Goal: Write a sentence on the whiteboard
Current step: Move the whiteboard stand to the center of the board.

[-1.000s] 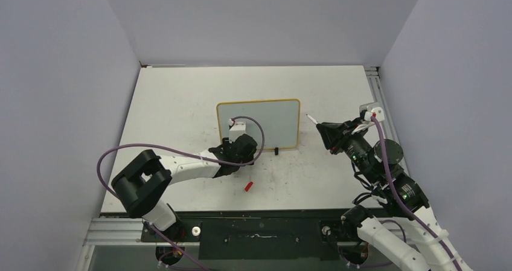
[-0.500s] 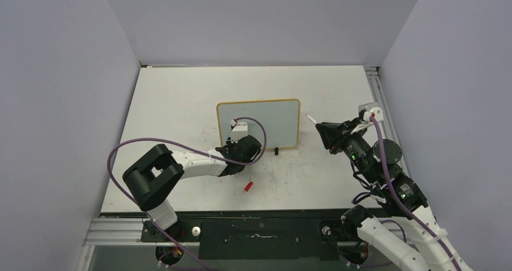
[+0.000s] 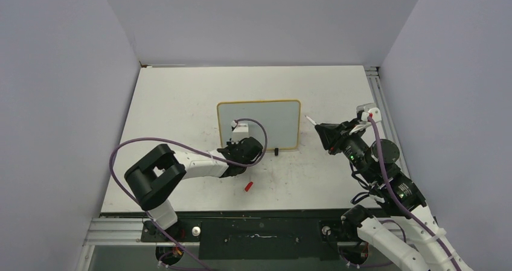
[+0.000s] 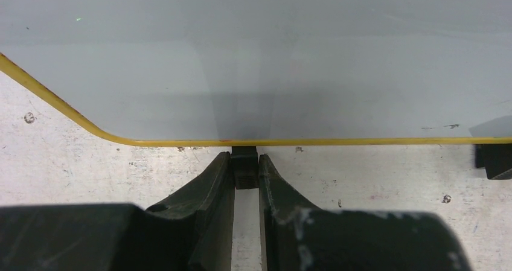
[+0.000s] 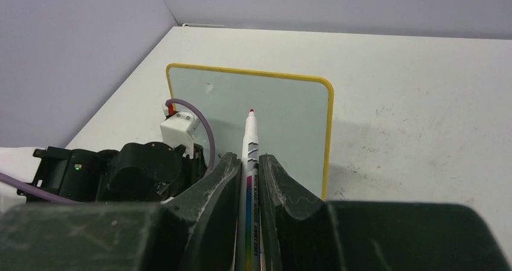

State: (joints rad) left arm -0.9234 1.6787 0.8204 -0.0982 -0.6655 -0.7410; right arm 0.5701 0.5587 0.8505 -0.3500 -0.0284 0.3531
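Top view: one whiteboard (image 3: 258, 124) stands mid-table (image 3: 175, 102), and one red cap (image 3: 248, 186) lies nearer the arms.
Left wrist: the left gripper (image 4: 246, 162) pinches one black foot (image 4: 245, 175); a second foot (image 4: 495, 160) is rightward.
Right wrist: the right gripper (image 5: 249, 165) clamps one red-tipped marker (image 5: 251, 132).

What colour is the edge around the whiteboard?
Yellow. The whiteboard frame shows best in the right wrist view.
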